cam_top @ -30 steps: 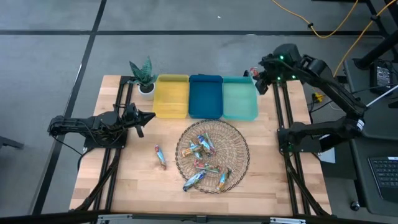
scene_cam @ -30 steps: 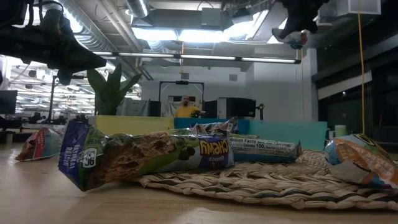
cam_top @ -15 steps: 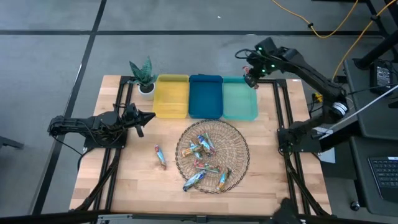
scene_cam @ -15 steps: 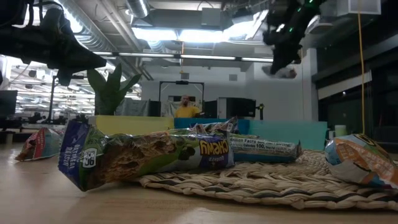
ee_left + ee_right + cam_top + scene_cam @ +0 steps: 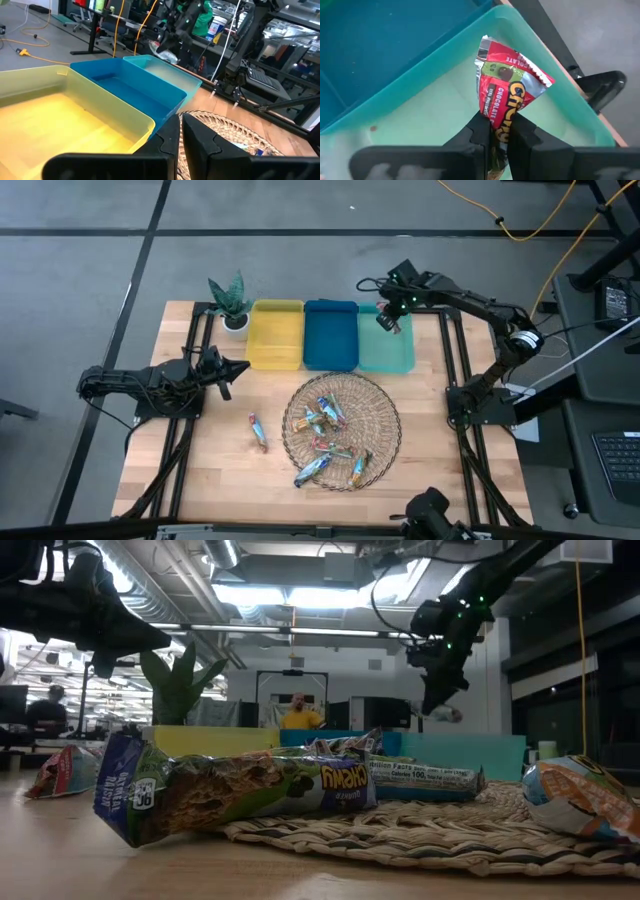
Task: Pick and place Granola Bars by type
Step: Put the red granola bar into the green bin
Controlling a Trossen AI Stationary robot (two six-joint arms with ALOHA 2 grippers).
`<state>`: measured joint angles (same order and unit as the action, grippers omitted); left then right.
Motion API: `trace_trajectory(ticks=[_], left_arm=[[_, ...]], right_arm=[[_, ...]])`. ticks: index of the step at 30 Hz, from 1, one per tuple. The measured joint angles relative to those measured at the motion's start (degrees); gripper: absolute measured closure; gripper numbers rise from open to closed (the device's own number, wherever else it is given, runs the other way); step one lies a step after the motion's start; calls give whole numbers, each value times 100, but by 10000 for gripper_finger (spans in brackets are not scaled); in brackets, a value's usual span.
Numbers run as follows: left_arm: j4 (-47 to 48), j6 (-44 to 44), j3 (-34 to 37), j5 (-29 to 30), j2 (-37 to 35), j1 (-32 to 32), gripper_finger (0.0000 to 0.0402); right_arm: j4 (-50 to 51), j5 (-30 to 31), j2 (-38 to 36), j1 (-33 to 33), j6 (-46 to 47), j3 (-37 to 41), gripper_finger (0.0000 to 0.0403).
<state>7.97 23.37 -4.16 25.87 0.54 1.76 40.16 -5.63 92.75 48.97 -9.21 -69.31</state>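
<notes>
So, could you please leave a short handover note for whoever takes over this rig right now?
Right gripper: shut on a red-wrapped granola bar, held above the teal bin.
Left gripper: shut, empty, waiting beside the yellow bin.
Bins: yellow, blue bin and teal all look empty.
Elsewhere: several bars sit in the wicker basket; one loose bar lies on the table to its left.
Done: nothing binned yet.
Left: release this bar, then sort the rest.

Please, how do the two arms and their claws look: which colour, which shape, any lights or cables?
Both arms are dark, nearly black, built of slim jointed segments. The right claw has small green lights glowing behind it and a thin black cable looping alongside. The left claw ends in two narrow, pointed dark fingers with flat inner faces.
</notes>
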Motion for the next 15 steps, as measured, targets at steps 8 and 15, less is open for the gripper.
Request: trace_trajectory(ticks=[8,15], left_arm=[[0,-2,0,0,0,0,386],[0,-4,0,2,0,0,386]], right_arm=[[-517,15,32,0,31,724,356],[-493,0,168,0,128,1013,356]])
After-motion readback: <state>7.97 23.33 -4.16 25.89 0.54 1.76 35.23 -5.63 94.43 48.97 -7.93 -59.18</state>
